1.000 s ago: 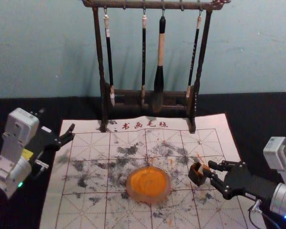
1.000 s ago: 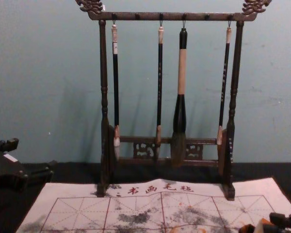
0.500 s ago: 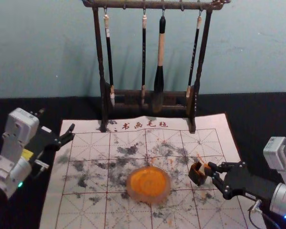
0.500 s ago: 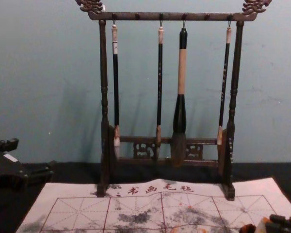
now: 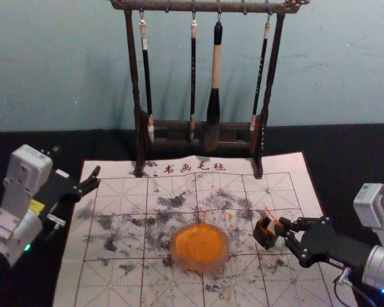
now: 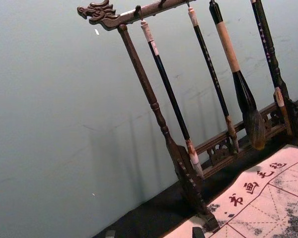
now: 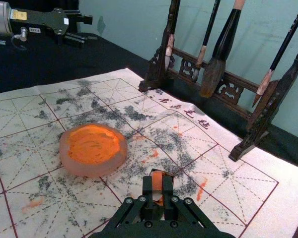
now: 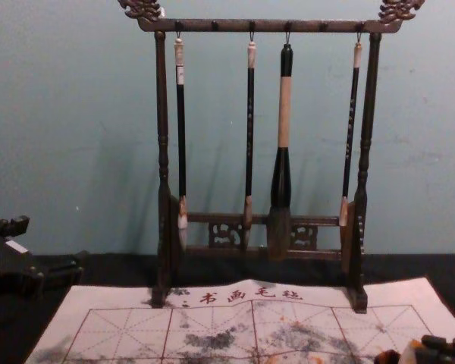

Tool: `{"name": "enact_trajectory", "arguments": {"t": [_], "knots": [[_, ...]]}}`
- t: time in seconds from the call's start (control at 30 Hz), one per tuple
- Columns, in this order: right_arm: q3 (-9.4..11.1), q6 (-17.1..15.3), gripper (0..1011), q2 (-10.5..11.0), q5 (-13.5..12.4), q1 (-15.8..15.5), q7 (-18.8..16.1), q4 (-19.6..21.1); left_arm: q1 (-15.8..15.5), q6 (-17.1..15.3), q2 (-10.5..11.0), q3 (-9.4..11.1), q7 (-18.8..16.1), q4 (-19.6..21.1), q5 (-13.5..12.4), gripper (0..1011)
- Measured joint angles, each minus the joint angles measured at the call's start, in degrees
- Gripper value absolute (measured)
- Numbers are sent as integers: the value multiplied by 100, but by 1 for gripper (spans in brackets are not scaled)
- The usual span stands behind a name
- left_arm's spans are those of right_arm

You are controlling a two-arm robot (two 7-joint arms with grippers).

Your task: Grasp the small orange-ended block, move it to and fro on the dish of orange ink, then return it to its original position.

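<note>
One small orange-ended block point(image 5: 273, 226) sits at the tips of the right claw point(image 5: 282, 228), over the right half of the writing mat point(image 5: 179, 293), between the dish of orange ink point(image 5: 199, 247) and the mat's right edge. It is at the small dark box point(image 5: 265, 237), just to the right of the dish and apart from it. Seen from the head, the block looks tilted, with a pale side showing and a patch of orange turned toward the claw. From the right wrist, its long axis seems to run roughly in line with the fingers, pointing out past their tips. How much of its lower end is inside the box, I can't tell.

As for the claw, it comes in low from the right, reaching leftward, and its two fingers are closed on the block, one against each side. The block lies between the fingertips, well out from the palm, and the box is just beyond it.

The left claw point(image 5: 77, 161) is parked above the mat's far left corner, its fingers spread wide with nothing between them.

Four brushes point(image 5: 216, 70) hang from a dark wooden rack point(image 5: 133, 70) whose feet stand on the mat near its far edge. Grey and orange smudges mark the mat around the dish, and a black cloth point(image 5: 345, 144) covers the tabletop.
</note>
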State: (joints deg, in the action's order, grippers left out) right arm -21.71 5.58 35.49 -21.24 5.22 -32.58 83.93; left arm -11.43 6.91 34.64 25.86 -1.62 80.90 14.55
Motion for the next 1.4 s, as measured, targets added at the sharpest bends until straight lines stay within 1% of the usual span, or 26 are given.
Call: {"name": "enact_trajectory", "arguments": {"t": [0.3, 0.67, 1.1, 1.4], "knots": [[0, 0, 82, 0, 0, 0, 0, 0, 0, 0, 0, 0, 0, 0, 0, 1001], [95, 0, 82, -19, 22, -49, -56, 63, 0, 0, 0, 0, 0, 0, 0, 1001], [168, -52, 81, 8, -107, -83, -154, 158, 0, 0, 0, 0, 0, 0, 0, 1001], [211, -89, 82, 48, -146, -130, -133, 258, 0, 0, 0, 0, 0, 0, 0, 1002]]}}
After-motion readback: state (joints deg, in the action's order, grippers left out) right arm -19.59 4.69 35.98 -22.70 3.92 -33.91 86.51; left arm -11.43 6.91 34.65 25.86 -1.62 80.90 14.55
